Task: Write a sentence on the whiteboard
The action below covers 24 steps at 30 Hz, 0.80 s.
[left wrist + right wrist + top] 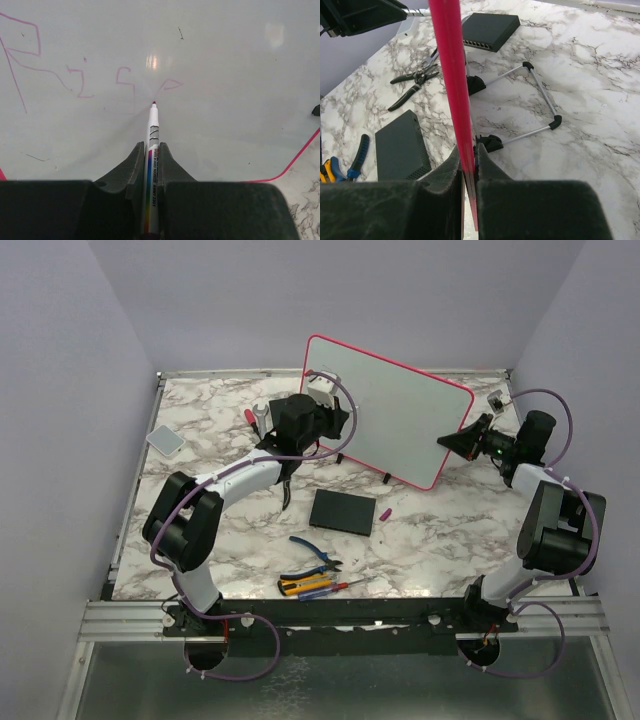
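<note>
The whiteboard (395, 415), pale grey-white with a pink-red frame, stands tilted on black feet at the back of the table. My left gripper (335, 420) is shut on a white whiteboard marker (151, 150) with a rainbow stripe; its red tip is at or just off the board surface (225, 75). The sentence (80, 82) shows as thin pink strokes up and left of the tip. My right gripper (455, 440) is shut on the board's pink-red frame (452, 80) at its right edge.
A flat black slab (342, 511) lies in front of the board. Blue-handled pliers (315, 551), yellow-handled tools (300, 586) and a small pink cap (384, 512) lie near the front. A grey pad (165, 439) sits at the left. A second black box (490, 30) and wire stand (540, 100) lie behind the board.
</note>
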Tool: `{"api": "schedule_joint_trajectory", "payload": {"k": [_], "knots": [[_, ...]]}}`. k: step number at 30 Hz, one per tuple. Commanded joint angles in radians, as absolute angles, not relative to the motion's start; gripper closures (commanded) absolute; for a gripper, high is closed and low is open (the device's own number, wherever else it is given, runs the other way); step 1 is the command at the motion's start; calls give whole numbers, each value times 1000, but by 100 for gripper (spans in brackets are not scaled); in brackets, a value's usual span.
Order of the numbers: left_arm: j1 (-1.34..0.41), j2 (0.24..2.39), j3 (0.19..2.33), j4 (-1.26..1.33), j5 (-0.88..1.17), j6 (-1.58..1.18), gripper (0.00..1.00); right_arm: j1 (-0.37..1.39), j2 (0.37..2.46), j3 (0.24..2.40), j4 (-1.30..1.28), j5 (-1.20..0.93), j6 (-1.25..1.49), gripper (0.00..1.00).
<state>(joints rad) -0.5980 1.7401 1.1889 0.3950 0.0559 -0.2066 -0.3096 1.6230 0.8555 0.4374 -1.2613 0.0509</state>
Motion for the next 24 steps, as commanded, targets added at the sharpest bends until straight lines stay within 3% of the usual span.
{"api": "schedule_joint_trajectory", "payload": {"k": [1,24], "knots": [[-612,1756,1225,406,90,-210,100,-304,1655,839,388,-1180,22,99],[-635,1766,1225,401,88,-198,100,-305,1652,838,387,-1176,23,99]]}}
